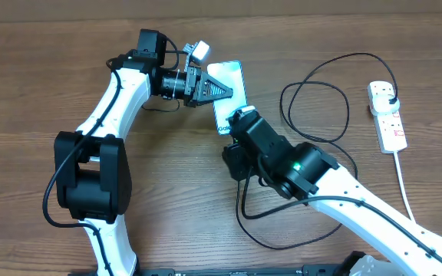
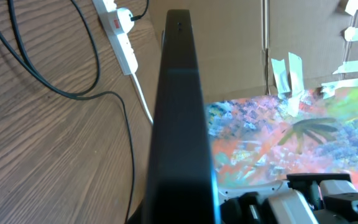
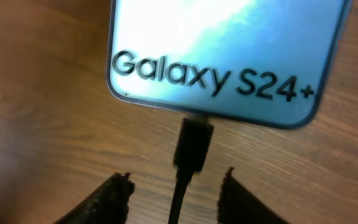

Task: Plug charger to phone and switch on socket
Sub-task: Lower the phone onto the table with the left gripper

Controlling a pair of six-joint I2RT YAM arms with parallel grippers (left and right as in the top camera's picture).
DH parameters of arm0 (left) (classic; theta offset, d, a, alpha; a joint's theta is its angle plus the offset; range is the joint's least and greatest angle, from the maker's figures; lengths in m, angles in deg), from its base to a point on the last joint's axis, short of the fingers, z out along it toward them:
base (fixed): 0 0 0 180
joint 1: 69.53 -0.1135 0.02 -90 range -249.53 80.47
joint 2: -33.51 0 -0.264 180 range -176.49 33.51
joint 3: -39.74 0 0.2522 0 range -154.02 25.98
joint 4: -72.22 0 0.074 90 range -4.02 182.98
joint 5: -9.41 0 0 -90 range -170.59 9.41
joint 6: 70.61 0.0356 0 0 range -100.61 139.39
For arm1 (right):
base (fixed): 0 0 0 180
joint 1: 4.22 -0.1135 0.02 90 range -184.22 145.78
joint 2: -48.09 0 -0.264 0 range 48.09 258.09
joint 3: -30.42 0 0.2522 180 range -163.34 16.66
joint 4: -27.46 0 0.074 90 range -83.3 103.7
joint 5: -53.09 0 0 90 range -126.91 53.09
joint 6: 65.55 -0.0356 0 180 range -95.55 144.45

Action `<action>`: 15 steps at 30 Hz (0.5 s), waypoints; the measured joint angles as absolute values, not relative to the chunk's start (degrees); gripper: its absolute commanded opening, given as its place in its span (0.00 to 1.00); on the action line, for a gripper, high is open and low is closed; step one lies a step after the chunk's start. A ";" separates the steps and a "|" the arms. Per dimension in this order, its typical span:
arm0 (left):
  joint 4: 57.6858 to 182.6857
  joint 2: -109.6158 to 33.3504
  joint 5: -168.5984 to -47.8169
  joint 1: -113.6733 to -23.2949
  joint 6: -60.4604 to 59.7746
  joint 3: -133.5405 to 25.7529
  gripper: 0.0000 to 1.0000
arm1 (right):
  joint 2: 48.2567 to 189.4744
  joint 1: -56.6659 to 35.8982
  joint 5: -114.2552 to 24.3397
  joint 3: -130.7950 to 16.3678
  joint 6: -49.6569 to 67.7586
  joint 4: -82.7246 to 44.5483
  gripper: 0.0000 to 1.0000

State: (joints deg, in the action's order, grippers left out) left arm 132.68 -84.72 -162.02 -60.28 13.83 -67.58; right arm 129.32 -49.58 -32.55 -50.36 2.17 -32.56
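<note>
Charger seated in phone; socket lies off to the right arm's outer side

The charger (image 3: 193, 144) has its connector tip against the bottom edge of the phone (image 1: 236, 93), apparently plugged in; the right gripper (image 3: 179, 186) is released, its fingers (image 3: 114, 199) spread either side of the cable and clear of it; the left gripper (image 1: 218, 89) looks clamped on the phone near the table's middle; the socket (image 1: 387, 116) lies well apart toward the table's right edge, long axis running roughly near-to-far, the white plug (image 1: 390, 98) in its far outlet; judging by this, the right arm is much the nearer for the switch and must swing outward, away from the phone; the red switches are too small to tell on from off.
</note>
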 measured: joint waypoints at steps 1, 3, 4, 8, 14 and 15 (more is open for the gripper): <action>132.70 -84.72 -162.06 -60.28 13.83 -67.58 0.04 | 129.98 -49.58 -32.27 -50.32 2.14 -32.04 0.28; 132.70 -84.72 -162.24 -60.28 13.83 -67.58 0.04 | 130.83 -49.58 -31.83 -50.25 1.73 -31.34 0.17; 132.68 -84.72 -162.30 -60.28 13.83 -67.58 0.04 | 131.16 -49.58 -31.66 -50.23 1.49 -31.10 0.11; 132.68 -84.72 -162.43 -60.30 13.90 -67.58 0.04 | 132.32 -49.58 -31.29 -50.23 1.49 -31.03 0.04; 134.78 -84.72 -162.85 -60.78 16.98 -67.60 0.04 | 132.65 -49.54 -30.96 -50.23 2.43 -30.29 0.04; 135.78 -84.72 -162.98 -60.93 18.12 -67.60 0.04 | 132.65 -49.61 -31.07 -50.23 2.89 -30.25 0.04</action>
State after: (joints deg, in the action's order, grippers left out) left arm 135.78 -84.72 -162.98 -60.93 18.12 -67.60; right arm 132.65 -49.61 -31.07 -50.23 2.89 -30.25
